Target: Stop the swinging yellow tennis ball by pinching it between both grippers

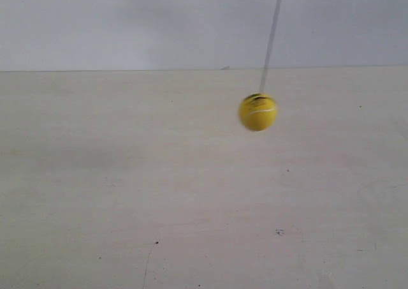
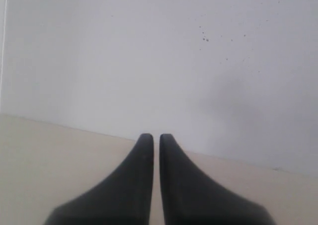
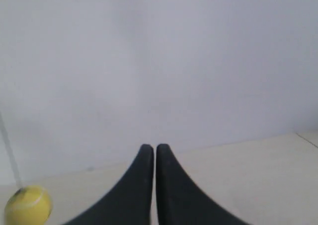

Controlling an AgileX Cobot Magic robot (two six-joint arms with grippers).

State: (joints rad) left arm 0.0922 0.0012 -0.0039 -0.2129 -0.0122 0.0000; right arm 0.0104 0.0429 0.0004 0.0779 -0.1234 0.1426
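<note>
We see one yellow tennis ball [image 1: 257, 112] hanging on one thin string [image 1: 271, 34] above the table [image 1: 95, 174], free to swing; its blurred edge perhaps means motion; it hangs near our right gripper [image 3: 151, 148], untouched; the left gripper [image 2: 156, 138] shows no ball ahead; two grippers, each with jaws drawn together, likely so each serves as one blunt pad.

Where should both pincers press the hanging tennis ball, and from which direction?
Press the ball at its widest middle band, from opposite sides, with left pincer and right pincer. It is round, so off-centre contact would likely slip, and the string rises from its top.
</note>
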